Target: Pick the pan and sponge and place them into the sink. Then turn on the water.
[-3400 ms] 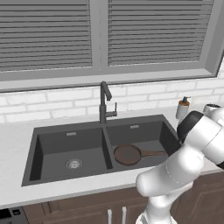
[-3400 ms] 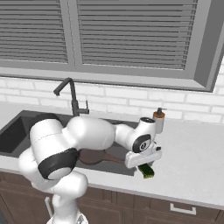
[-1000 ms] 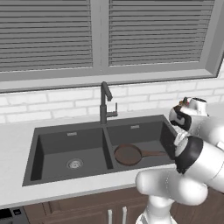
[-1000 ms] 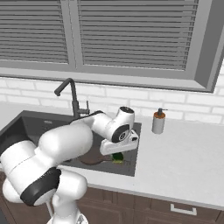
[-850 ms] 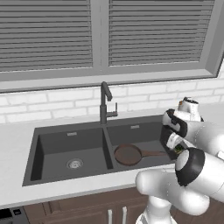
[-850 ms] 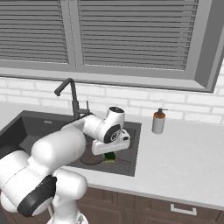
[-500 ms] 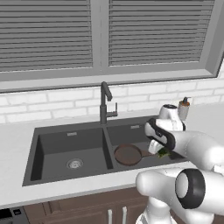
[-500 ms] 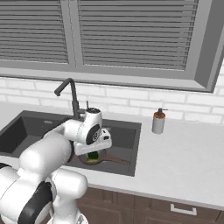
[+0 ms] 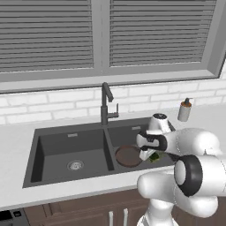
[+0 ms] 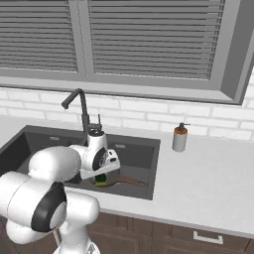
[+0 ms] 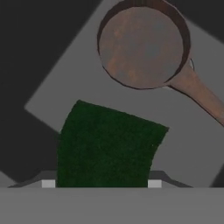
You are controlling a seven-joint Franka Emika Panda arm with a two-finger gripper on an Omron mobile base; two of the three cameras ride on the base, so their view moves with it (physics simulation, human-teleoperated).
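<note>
The dark reddish-brown pan (image 9: 128,156) (image 11: 142,43) lies flat on the floor of the sink's right basin (image 9: 132,134) (image 10: 139,149), its handle (image 11: 199,94) (image 10: 131,181) pointing right. My gripper (image 9: 148,154) (image 10: 101,176) (image 11: 100,183) hangs low over that basin, just right of the pan, shut on the green sponge (image 9: 154,156) (image 10: 101,179) (image 11: 107,151). In the hand view the sponge sticks out between the fingers, above the grey basin floor and beside the pan. The dark gooseneck faucet (image 9: 106,103) (image 10: 79,109) stands behind the divider; I see no water at its spout.
A white soap bottle (image 9: 184,110) (image 10: 179,138) stands on the counter to the right of the sink. The left basin (image 9: 70,150) holds a round silver drain (image 9: 75,165). Brick backsplash and a window with blinds run behind.
The arm has swung left from the counter edge to over the right basin, carrying the sponge and lowering it beside the pan. The pan has stayed put.
</note>
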